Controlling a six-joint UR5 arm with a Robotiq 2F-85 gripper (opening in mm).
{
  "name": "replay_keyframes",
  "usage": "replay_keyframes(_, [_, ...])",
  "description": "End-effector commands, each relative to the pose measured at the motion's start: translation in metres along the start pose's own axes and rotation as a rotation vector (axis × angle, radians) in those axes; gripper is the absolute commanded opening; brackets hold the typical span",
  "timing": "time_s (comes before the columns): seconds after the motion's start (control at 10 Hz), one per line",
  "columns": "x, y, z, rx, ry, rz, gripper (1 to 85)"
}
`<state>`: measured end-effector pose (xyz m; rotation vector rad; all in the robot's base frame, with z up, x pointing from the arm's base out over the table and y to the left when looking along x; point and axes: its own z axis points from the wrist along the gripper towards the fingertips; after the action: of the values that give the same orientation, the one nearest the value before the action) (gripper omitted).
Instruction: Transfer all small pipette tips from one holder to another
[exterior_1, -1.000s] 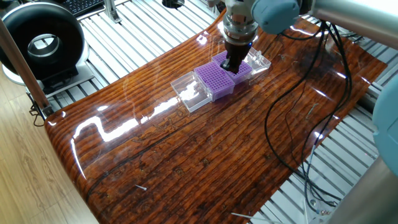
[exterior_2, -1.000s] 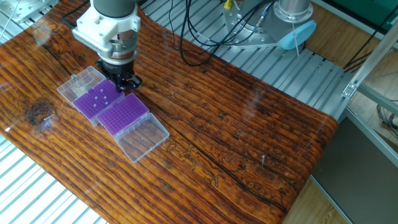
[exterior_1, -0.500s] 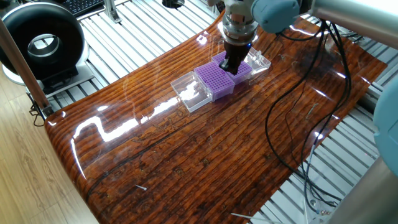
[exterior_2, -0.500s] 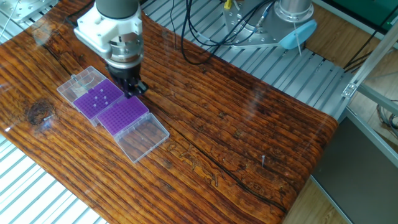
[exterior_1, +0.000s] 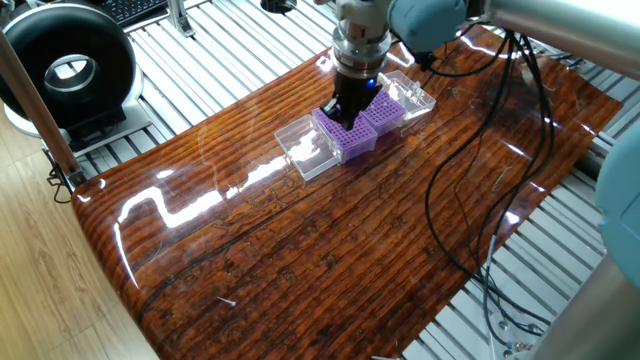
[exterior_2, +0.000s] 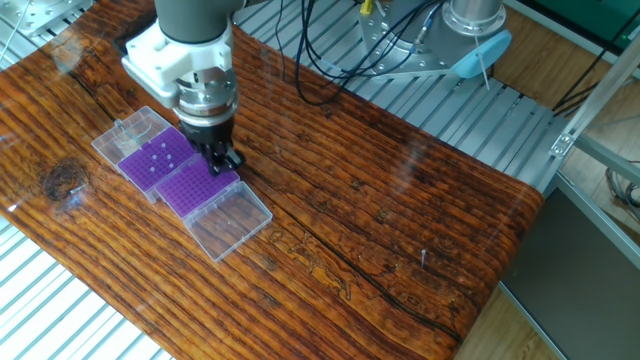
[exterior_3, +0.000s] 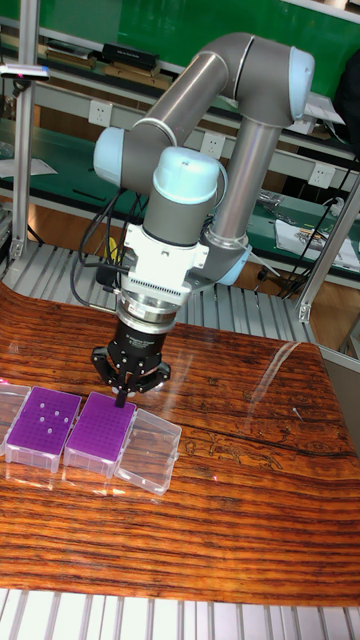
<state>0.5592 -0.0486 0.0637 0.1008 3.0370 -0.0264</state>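
A: Where was the hand (exterior_3: 122, 392)?

B: It hung low over the purple rack (exterior_3: 100, 426) with no tips visible, at that rack's edge. Its fingers were close together; whether they held a tip, I cannot tell.

A: And the small pipette tips (exterior_2: 160, 160)?

B: A few stood as pale dots in the other purple rack (exterior_3: 44, 418), touching the first one, near the desk (exterior_1: 330, 240) corner.

A: Free room?

B: Wide bare wood lay toward the opposite desk edge; clear lids (exterior_2: 232, 221) flanked both racks.
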Motion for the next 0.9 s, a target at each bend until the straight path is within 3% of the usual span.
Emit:
replay_keyframes(0.0, [-0.0002,0.0121,0.0033,-0.029,0.000,0.024,1.3])
replay_keyframes(0.2, [-0.0019,0.0103,0.0083,-0.006,-0.014,0.040,1.3])
replay_keyframes(0.8, [-0.0050,0.0131,0.0097,-0.016,-0.021,0.038,1.3])
